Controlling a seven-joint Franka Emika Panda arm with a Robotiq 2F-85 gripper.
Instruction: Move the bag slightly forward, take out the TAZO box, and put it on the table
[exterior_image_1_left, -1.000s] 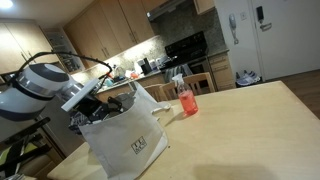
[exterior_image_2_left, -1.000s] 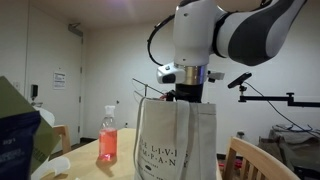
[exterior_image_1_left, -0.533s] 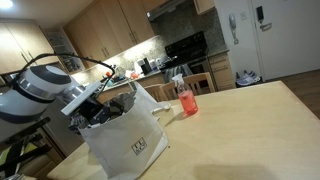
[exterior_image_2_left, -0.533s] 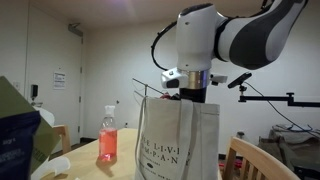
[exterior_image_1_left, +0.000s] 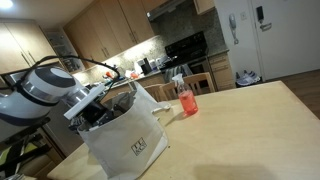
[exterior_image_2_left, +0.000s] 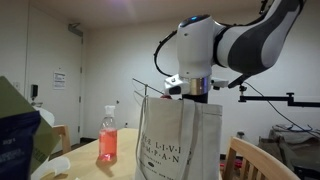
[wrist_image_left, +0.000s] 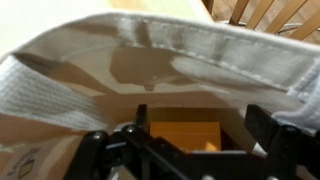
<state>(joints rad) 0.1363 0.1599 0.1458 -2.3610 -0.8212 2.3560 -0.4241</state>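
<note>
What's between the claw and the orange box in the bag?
Nothing. In the wrist view the open claw hangs inside the bag, and only bare space separates it from the TAZO box at the bottom.

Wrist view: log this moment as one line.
bag: white cloth, upright on table | gripper: open, inside bag | TAZO box: inside bag, between jaws, not gripped

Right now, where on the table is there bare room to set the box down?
Bare: the broad table stretch past the bag and in front of the bottle, out to its edge. Crowded: the narrow gap between bag and bottle, and the spot by the snack bag and plate.
</note>
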